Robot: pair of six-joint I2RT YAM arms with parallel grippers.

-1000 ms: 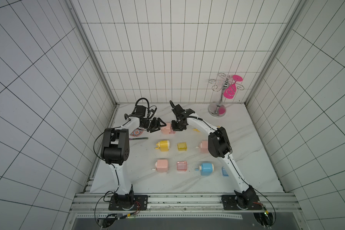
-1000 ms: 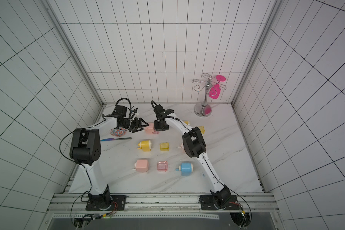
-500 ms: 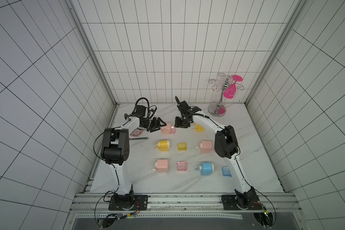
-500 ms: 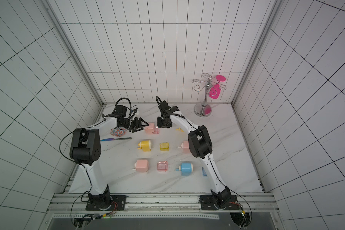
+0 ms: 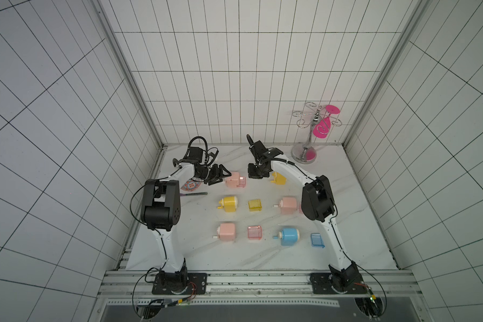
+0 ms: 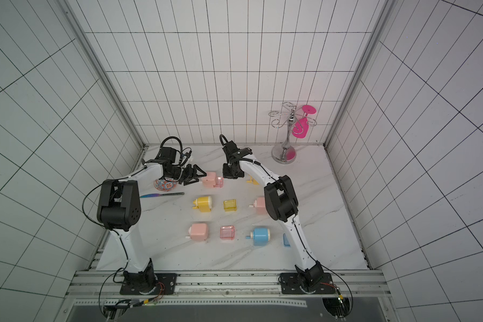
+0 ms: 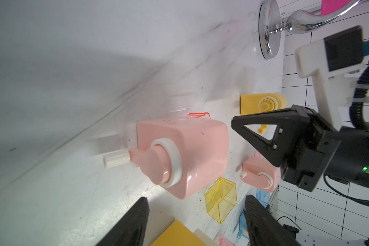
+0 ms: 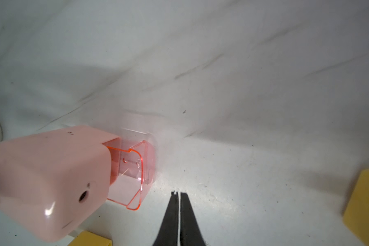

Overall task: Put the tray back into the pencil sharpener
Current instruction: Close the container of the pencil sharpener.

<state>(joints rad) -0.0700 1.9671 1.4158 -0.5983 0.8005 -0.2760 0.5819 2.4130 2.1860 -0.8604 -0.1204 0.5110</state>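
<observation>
**Top views.** The pink pencil sharpener (image 5: 232,179) lies on the far part of the table (image 5: 262,259), left of centre. Its clear pink tray (image 5: 242,181) sticks out of the sharpener's right end, only partly pushed in.

- The left gripper (image 5: 222,178) sits just left of the sharpener, at its crank end, with its fingers spread.
- The right gripper (image 5: 255,174) sits just right of the tray, pointing at it.

Both top views show this same layout: sharpener (image 6: 210,179), tray (image 6: 220,181), left gripper (image 6: 200,178), right gripper (image 6: 230,174).

**Left wrist view.** The two left fingers (image 7: 134,223) stand about half open and hold nothing. The sharpener (image 7: 192,153) lies just beyond the fingertips, in line with the gap, with its crank handle towards the camera. No contact is visible. The right gripper's tip (image 7: 234,124) is close to the sharpener's tray end.

**Right wrist view.** The right gripper (image 8: 178,196) has its fingers (image 8: 170,213) pressed together and is empty. The tray (image 8: 132,170) projects from the sharpener (image 8: 47,176). The fingertips sit near the tray's outer corner, apart from it.
</observation>
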